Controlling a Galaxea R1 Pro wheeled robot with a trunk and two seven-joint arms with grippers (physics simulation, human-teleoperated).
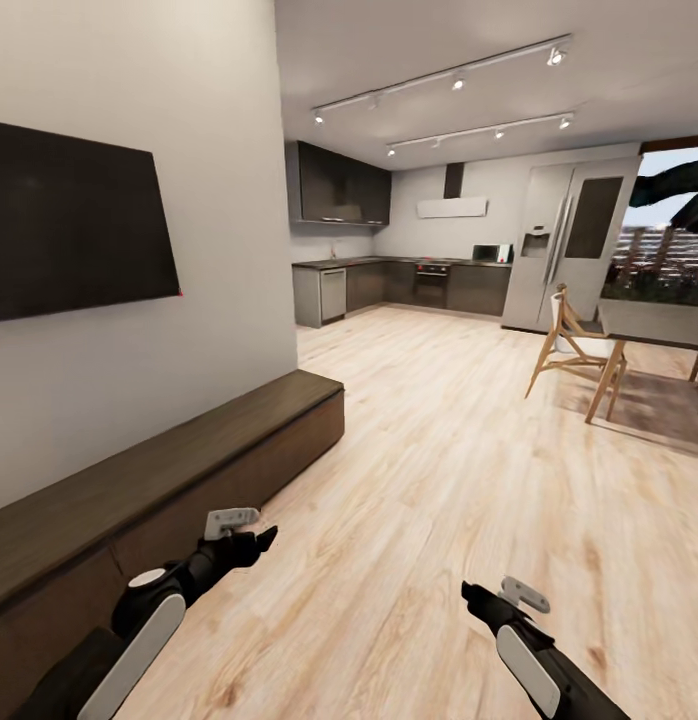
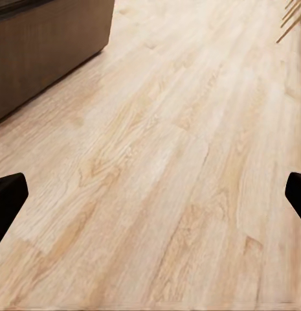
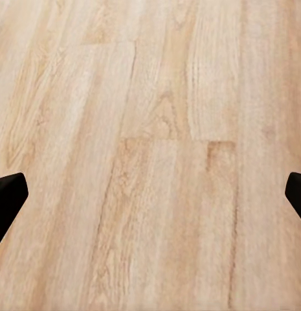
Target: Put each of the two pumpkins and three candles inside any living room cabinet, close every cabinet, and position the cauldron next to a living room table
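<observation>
Floorboards of light wood plank point(image 1: 459, 500) stretch from the robot's base to an open kitchen at the far end of the room. Along the left wall runs the long low dark-brown wooden cabinet point(image 1: 179, 460), its fronts flush and shut as far as the head view shows, its top bare. Above it hangs a flat black wall television point(image 1: 74, 220) on the pale grey wall.

The left gripper point(image 1: 259, 542) hangs low just beside the cabinet's front, above the floor; the left wrist view shows its two black fingertips point(image 2: 9, 197) at opposite edges of the frame with only planks between them, so the jaws are spread and hold nothing. A corner of the cabinet point(image 2: 50, 45) shows in that view too. The right gripper point(image 1: 471, 598) hangs over open floor, well apart from the cabinet; its black fingertips point(image 3: 9, 197) likewise sit wide with bare planks between, jaws released and holding nothing.

Farther off stand dark grey kitchen units point(image 1: 409, 285), a tall silver refrigerator point(image 1: 569, 245), and to the right a light wooden chair point(image 1: 574, 345) beside a dining worktop point(image 1: 654, 325) on wooden legs.
</observation>
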